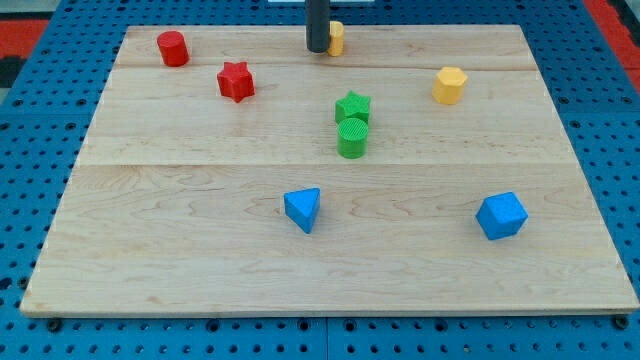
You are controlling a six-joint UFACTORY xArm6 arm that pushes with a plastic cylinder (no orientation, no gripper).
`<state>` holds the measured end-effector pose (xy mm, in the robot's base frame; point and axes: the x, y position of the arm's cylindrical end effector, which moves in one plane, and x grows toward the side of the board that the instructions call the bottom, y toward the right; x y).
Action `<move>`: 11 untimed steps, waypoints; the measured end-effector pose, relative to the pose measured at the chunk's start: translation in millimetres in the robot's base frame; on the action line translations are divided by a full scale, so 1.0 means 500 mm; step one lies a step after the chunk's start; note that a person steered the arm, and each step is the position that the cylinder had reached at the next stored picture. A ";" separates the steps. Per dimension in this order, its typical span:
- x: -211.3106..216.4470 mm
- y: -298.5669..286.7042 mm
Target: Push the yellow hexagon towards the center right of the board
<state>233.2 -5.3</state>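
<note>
The yellow hexagon [449,85] sits on the wooden board [200,260] at the upper right. My tip [317,49] is near the view's top centre, well to the left of the hexagon and above it. It stands right beside another yellow block [336,38], which it partly hides; that block is a cylinder.
A red cylinder [172,48] is at the top left and a red star [236,81] lies below and right of it. A green star [352,106] touches a green cylinder [352,138] at centre. A blue triangular block [303,209] and a blue cube [500,215] lie lower down.
</note>
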 end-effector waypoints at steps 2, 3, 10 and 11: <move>0.000 0.000; 0.046 0.002; 0.291 0.180; 0.273 0.119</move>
